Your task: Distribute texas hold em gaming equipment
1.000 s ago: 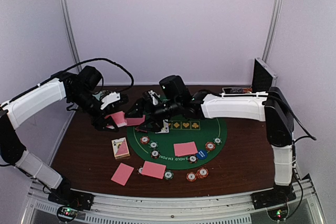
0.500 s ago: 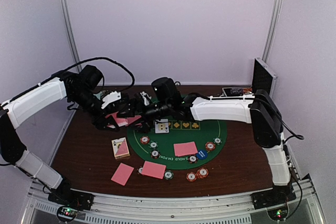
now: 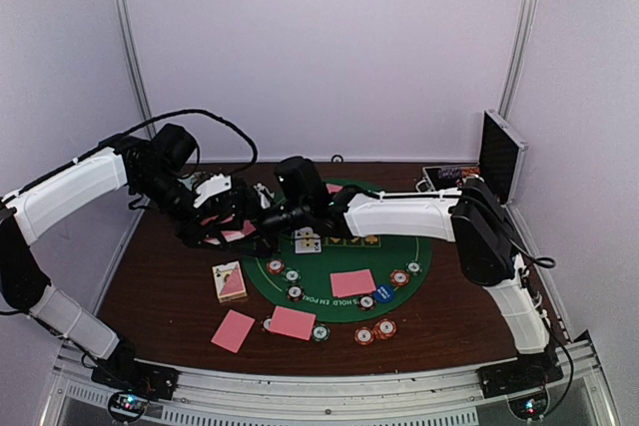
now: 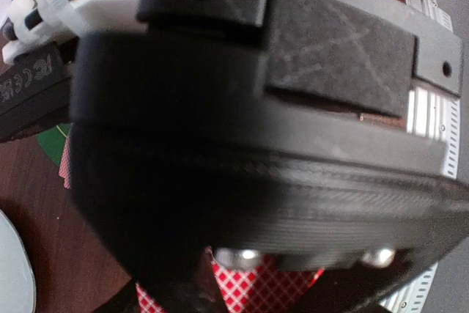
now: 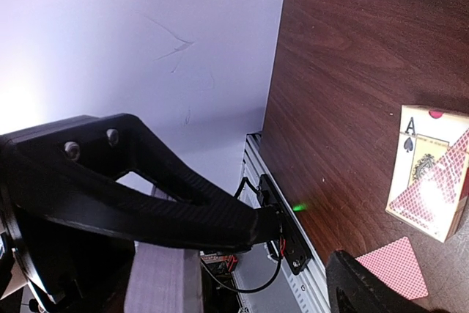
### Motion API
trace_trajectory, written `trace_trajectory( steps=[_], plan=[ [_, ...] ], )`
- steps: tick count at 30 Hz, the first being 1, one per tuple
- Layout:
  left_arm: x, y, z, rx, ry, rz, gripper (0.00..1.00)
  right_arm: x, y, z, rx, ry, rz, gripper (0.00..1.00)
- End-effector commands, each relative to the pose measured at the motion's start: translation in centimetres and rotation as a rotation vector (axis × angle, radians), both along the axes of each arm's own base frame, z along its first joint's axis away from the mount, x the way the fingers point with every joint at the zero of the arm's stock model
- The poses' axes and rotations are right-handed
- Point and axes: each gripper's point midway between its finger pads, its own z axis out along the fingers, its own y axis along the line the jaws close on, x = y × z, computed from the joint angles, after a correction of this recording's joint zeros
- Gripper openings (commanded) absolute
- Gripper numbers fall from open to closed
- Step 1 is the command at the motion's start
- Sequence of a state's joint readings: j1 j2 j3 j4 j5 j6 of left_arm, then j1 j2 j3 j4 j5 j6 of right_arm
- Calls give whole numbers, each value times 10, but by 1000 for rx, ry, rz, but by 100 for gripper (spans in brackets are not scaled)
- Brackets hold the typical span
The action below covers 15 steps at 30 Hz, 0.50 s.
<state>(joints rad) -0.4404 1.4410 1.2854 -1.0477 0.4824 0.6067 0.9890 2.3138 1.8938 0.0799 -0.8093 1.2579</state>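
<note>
**Spotter:** Two claws, almost nose to nose. Your left claw [image 3: 215, 234] is clamped part-open on the stack of pink-backed cards [image 3: 235, 235], held up just off the left edge of the green mat [image 3: 404, 246].

**Second:** And your right one?

**Spotter:** Your right claw [image 5: 304, 243] has its jaws standing wide with nothing between them. Over the last second that arm has shifted a little to the left, to the mat's left edge. The jaws have narrowed a touch. It now sits right against the stack, and its body fills your left wrist camera.

**Second:** What does that mean for the deal?

**Spotter:** Likely a hand-off: you look lined up to peel one card off the stack. Whether the fingers bracket a card edge yet, I cannot tell.

**Second:** And the rest?

**Spotter:** The card box [image 3: 230, 281] lies just off the mat's left edge, with a loose card [image 3: 233, 330] off its near-left corner. The striped chips [image 3: 283, 271] and a blue disc [image 3: 383, 293] sit on the mat's near half.
</note>
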Motion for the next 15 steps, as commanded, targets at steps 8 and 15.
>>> trace_trajectory(
  steps=[8, 15],
  plan=[
    [2, -3, 9, -18, -58, -22, 0, 14, -29, -14, -40, 2, -28, 68],
    [2, -3, 8, -16, -56, -20, 0, 18, -49, -6, -54, -24, -37, 51]
  ],
)
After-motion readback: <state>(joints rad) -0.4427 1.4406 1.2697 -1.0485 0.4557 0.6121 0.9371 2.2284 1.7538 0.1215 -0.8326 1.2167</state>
